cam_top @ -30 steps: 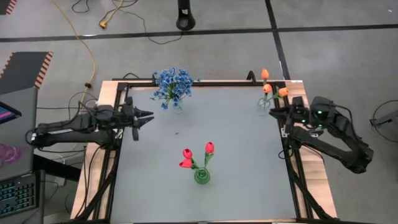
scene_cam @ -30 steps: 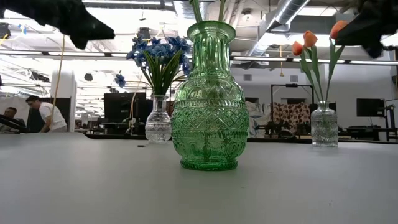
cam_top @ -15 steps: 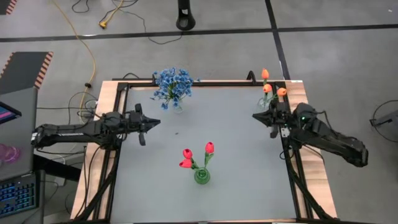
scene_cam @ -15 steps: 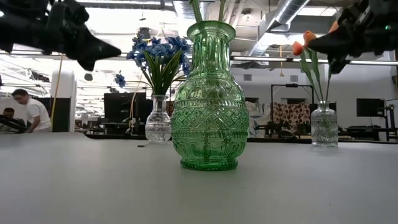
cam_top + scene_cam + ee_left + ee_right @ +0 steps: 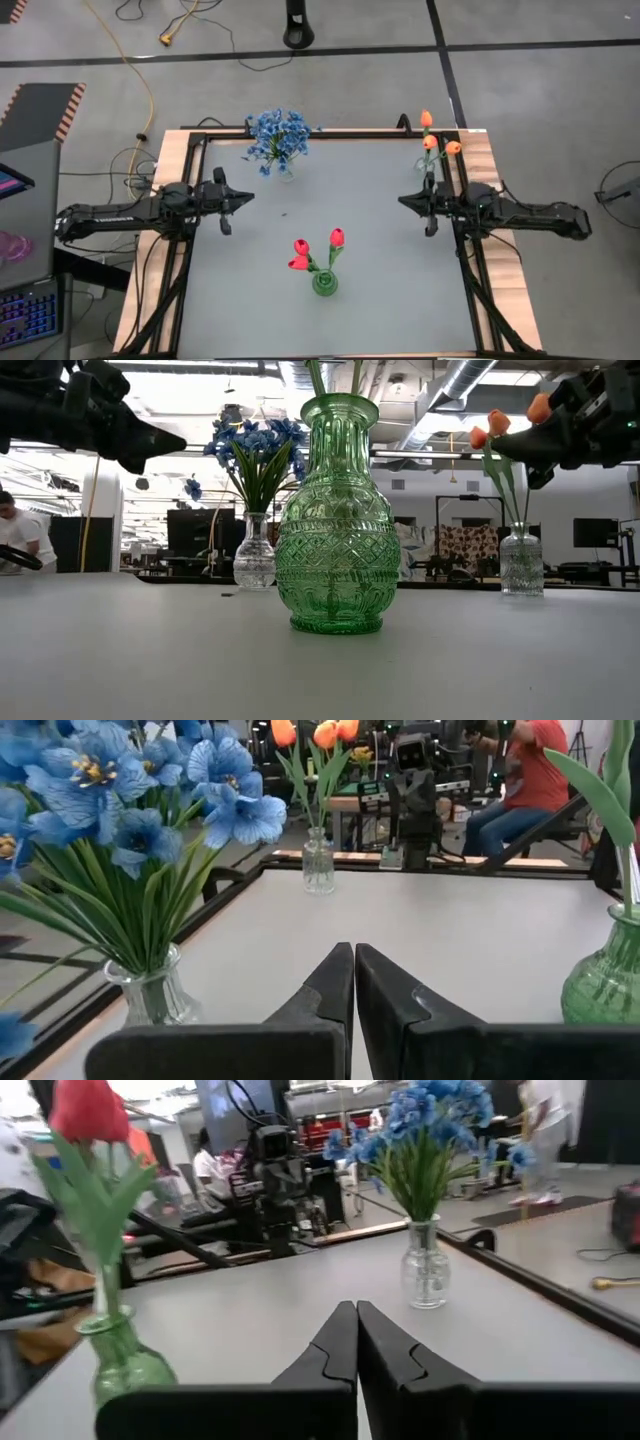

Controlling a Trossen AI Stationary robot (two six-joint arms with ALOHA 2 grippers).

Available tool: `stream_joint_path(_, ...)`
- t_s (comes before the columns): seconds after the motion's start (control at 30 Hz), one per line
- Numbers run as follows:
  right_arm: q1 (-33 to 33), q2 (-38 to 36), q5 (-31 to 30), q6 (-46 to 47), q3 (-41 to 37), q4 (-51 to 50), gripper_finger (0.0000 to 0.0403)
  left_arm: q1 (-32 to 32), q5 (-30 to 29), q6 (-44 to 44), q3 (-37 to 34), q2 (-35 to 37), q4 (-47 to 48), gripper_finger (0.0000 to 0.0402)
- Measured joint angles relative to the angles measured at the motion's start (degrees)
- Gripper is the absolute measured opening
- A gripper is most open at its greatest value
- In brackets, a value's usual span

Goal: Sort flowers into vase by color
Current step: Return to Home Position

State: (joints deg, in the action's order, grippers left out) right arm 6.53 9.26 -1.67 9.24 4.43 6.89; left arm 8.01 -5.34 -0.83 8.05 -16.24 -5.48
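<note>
Over the worktop (image 5: 380, 230), from above, my left claw (image 5: 248, 194) and right claw (image 5: 404, 201) hang at opposite edges; blue blossoms (image 5: 277, 138) and orange tulips (image 5: 436, 142) stand along the far edge, pink-red tulips (image 5: 315, 250) in the green vase (image 5: 324, 284). At worktop level, that vase is nearest. Both wrist views show my jaws pressed together, empty.

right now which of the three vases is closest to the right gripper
The clear vase with the orange tulips, in the far right corner. It stands close beside the right gripper; the green vase and the blue-flower vase sit much farther off.
</note>
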Motion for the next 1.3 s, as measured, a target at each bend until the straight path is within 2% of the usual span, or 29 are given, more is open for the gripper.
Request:
stream_joint_path(0.1, -3.0, 0.0, -4.2, -2.2, 0.0, -0.3, 0.0028, 0.0, 0.0, 0.0, 0.0, 3.0, 2.8, 0.0000)
stream_joint_path(0.23, -5.7, 0.0, -4.7, -5.1, 0.0, -0.8, 0.0018, 0.0, 0.0, -0.3, 0.0, 6.8, 6.5, 0.0000)
stream_joint_path(0.43, -6.5, 0.0, -8.9, -4.8, -0.9, -2.1, 0.0030, 0.0, -0.1, -3.1, 0.0, 12.0, 10.8, 0.0000)
stream_joint_path(0.6, -6.4, 0.1, -10.5, -2.9, -3.9, 0.1, 0.0021, 0.0, -0.1, -4.0, 0.0, 16.1, 13.9, 0.0000)
stream_joint_path(0.97, -6.4, -0.5, -10.5, -6.8, -3.9, 2.9, 0.0029, 0.0, -2.6, -5.2, 0.0, 16.2, 17.8, 0.0000)
stream_joint_path(1.3, -6.4, -8.2, -10.5, -10.0, -4.0, 0.2, 0.0030, 0.0, -3.0, -5.8, 0.0, 16.1, 18.7, 0.0000)
